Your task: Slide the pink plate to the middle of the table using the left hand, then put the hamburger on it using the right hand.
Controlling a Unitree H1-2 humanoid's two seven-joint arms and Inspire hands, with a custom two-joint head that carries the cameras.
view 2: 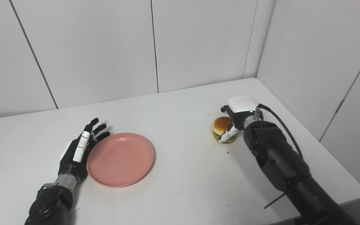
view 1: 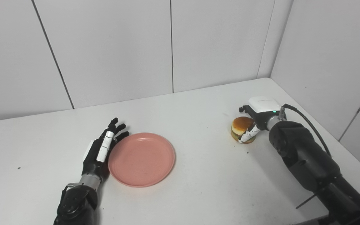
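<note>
The pink plate (view 1: pixel 142 158) lies flat on the white table, left of the middle. My left hand (view 1: pixel 101 149) stands edge-on against the plate's left rim, fingers straight and apart, holding nothing. The hamburger (view 1: pixel 242 128), a brown bun over green and yellow layers, sits on the table at the right. My right hand (view 1: pixel 259 117) is wrapped around its right side, with a white-tipped thumb (view 1: pixel 249 134) across the front; the fingers behind it are mostly hidden. The burger still rests on the table.
The white table (view 1: pixel 198 175) ends in walls at the back and right. Its front right edge (view 2: pixel 339 200) falls off near my right forearm. A few dark specks mark the surface.
</note>
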